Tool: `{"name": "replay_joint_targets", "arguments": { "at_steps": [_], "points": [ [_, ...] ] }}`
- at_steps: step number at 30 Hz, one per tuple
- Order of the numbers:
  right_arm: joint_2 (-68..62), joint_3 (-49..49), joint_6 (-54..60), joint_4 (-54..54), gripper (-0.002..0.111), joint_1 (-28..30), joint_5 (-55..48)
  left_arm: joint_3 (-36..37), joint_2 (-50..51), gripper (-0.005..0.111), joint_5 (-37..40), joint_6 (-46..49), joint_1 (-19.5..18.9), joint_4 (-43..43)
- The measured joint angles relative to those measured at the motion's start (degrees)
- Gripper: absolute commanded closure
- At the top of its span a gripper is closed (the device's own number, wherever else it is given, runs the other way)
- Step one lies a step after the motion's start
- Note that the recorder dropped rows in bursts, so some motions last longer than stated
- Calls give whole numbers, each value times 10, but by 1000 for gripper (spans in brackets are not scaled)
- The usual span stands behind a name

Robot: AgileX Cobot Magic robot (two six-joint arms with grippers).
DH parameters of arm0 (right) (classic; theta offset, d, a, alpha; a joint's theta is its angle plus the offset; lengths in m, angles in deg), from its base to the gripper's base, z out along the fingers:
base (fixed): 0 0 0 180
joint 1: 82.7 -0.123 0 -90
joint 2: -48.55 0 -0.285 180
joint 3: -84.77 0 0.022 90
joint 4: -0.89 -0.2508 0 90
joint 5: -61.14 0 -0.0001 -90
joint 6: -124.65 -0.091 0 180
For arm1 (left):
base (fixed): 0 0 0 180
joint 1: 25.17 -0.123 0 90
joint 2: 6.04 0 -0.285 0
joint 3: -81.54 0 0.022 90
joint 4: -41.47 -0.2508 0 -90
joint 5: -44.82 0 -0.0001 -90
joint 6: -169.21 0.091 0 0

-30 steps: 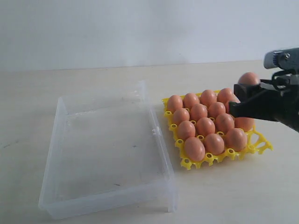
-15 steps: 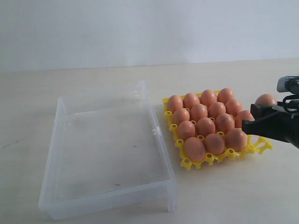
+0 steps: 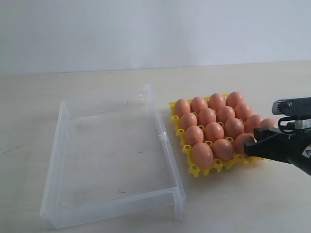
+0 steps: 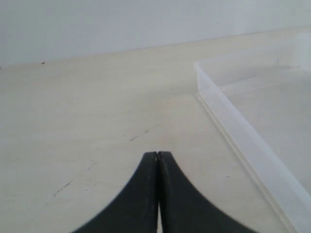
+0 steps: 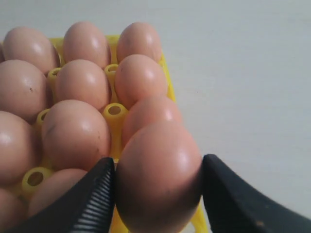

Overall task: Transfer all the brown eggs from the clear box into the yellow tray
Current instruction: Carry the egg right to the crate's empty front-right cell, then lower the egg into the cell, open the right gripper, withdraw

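My right gripper [image 3: 260, 141] is shut on a brown egg [image 3: 269, 123] and holds it low at the front right corner of the yellow tray [image 3: 194, 170]. In the right wrist view the held egg [image 5: 158, 177] fills the gap between the two black fingers [image 5: 95, 199], just above the tray [image 5: 114, 110]. Several brown eggs [image 3: 206, 116] sit in the tray's cups. The clear box [image 3: 167, 150] on the left has no eggs showing in it. My left gripper [image 4: 158, 154] is shut on nothing, raised over the table beside the box wall [image 4: 252, 145].
The clear box and the tray stand side by side on a pale table [image 3: 243, 204], with a narrow gap between them. A white wall runs along the back. The left arm does not show in the exterior view.
My right gripper has come down and toward the front with the egg, from above the tray's back right to low at its front right corner. The left gripper has stayed shut and has not moved.
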Motion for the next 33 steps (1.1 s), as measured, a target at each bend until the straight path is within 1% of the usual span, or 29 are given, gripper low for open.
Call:
{"name": "replay_joint_targets", "arguments": {
  "at_steps": [9,11,13,14,19,20,21,25,29,32,33],
  "points": [
    [-28,-15,16,-2,108,2,4,0,0,107,0,0,0,0],
    [-30,-15,18,-2,106,2,4,0,0,107,0,0,0,0],
    [-30,-15,24,-5,98,2,4,0,0,107,0,0,0,0],
    [-31,-15,24,-5,91,2,4,0,0,107,0,0,0,0],
    [-31,-15,26,-7,51,2,-3,0,0,107,0,0,0,0],
    [-31,-15,26,-7,46,2,-6,0,0,107,0,0,0,0],
    [-31,-15,26,-8,44,2,-7,0,0,107,0,0,0,0],
    [-31,-16,36,-12,45,4,-8,0,0,107,0,0,0,0],
    [10,-16,72,-16,49,4,-27,0,0,107,0,0,0,0],
    [83,-16,117,-47,58,4,-47,0,0,107,0,0,0,0],
    [109,-16,127,-61,65,4,-50,0,0,107,0,0,0,0]
  ]
}}
